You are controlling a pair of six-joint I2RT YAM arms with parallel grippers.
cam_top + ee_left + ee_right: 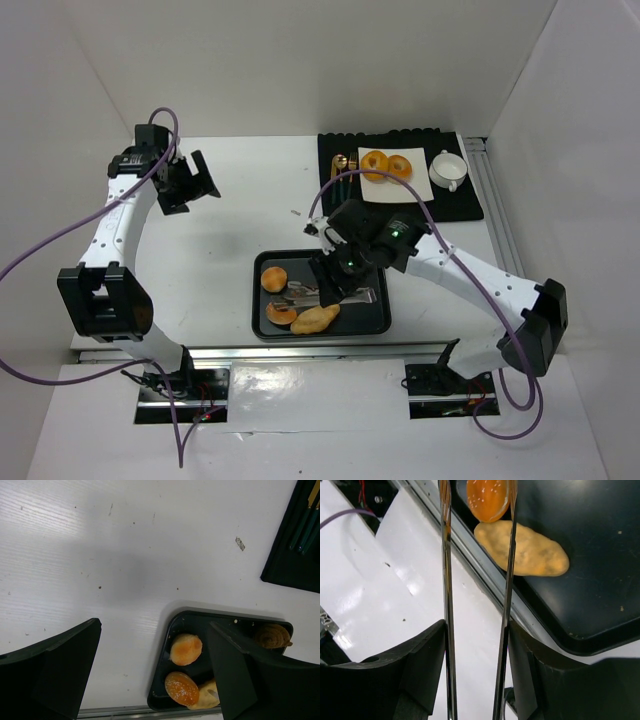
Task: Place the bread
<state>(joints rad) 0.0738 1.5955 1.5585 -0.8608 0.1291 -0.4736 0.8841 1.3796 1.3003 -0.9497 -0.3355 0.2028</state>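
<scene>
A black tray (372,315) holds a round bun (274,278), a sesame bun (281,313) and an oblong roll (316,319). Two ring-shaped breads (386,164) lie on a white plate (395,187). My right gripper (340,270) hangs over the tray, shut on metal tongs (507,580). The sesame bun (487,499) lies between the tong tips, which stand apart, and the roll (522,550) lies beside it. A dark croissant (271,635) shows at the tray's far corner. My left gripper (190,180) is open and empty, high over the table at far left.
A black mat (340,195) at the back right carries the plate, a white cup (449,170) and cutlery (342,165). A metal rail (320,352) runs along the table's near edge, just in front of the tray. White walls enclose the table.
</scene>
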